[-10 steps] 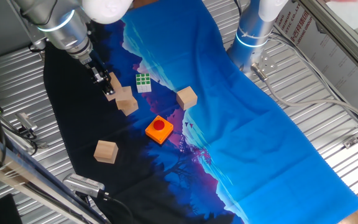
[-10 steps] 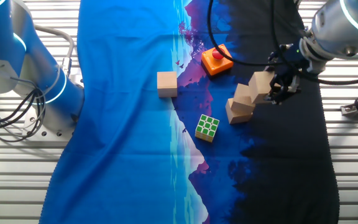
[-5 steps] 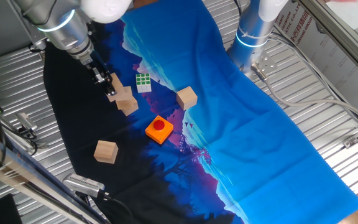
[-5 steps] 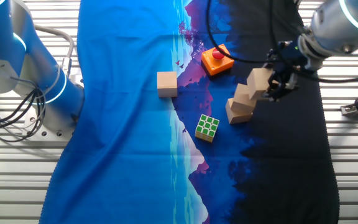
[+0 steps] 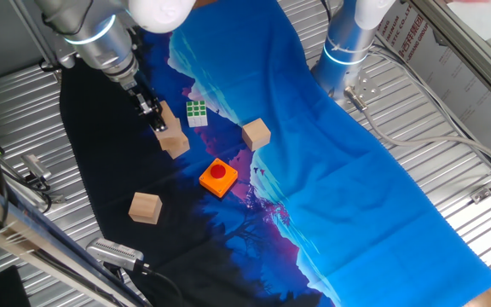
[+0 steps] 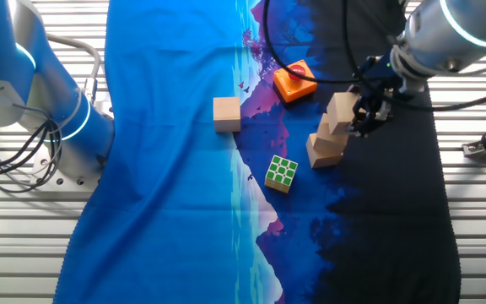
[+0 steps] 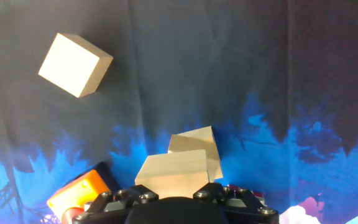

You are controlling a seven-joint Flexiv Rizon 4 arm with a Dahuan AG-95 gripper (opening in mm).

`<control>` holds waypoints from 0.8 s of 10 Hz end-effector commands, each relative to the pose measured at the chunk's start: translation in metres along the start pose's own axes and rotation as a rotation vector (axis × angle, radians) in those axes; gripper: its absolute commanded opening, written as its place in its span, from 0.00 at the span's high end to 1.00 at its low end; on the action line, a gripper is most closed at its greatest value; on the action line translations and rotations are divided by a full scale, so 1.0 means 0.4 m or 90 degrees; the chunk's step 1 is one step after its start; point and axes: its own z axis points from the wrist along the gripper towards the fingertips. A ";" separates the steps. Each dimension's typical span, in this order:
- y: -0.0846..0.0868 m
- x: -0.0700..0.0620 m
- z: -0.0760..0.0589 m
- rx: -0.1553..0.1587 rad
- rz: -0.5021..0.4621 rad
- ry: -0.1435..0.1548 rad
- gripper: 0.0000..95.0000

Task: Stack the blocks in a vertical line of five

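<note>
Now jaws [image 6: 354, 115] grip block [image 6: 341, 112] above second block [image 6: 326, 149].

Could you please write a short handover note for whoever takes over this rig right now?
Gripper: shut on a wooden block, held above a second block stacked on a third on the dark part of the cloth. Whether the two blocks touch cannot be told.
Other blocks: one alone on the dark cloth in front of the orange button square, one on the blue part, to the right of the green-and-white puzzle cube.
Done: at most the third level is under way; nothing released yet.
Left: seat and release this block, then add the loose ones. Five blocks are in view; five are needed.
</note>
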 end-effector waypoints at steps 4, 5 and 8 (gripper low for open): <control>-0.008 0.019 0.014 -0.020 0.007 -0.010 1.00; -0.006 0.017 0.016 -0.030 0.004 -0.014 0.60; 0.004 0.010 0.022 -0.029 0.005 -0.024 0.60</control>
